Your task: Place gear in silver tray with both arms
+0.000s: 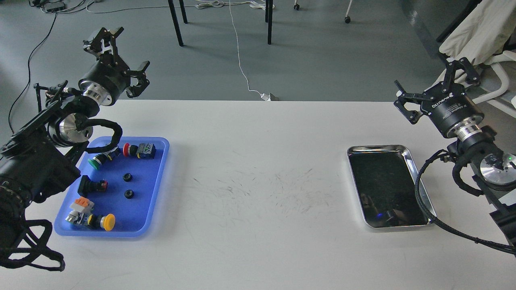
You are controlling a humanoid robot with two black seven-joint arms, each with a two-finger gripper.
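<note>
Two small black gears lie in the blue tray [150, 189] at the left, one [127, 177] just behind the other [129, 193]. The silver tray [383, 181] sits on the right of the white table, with nothing on its dark mirror-like bottom. My left gripper [121, 56] is raised above the table's far left corner, behind the blue tray, open and holding nothing. My right gripper [430, 82], with white lettering on its body, hangs above the far right edge behind the silver tray, also open with nothing in it.
The blue tray also holds several push-button switches with red [127, 150], green [94, 163] and yellow [108, 222] caps. My right arm's black cable hose [421, 201] runs along the silver tray's right rim. Chair legs and floor cables lie beyond the table.
</note>
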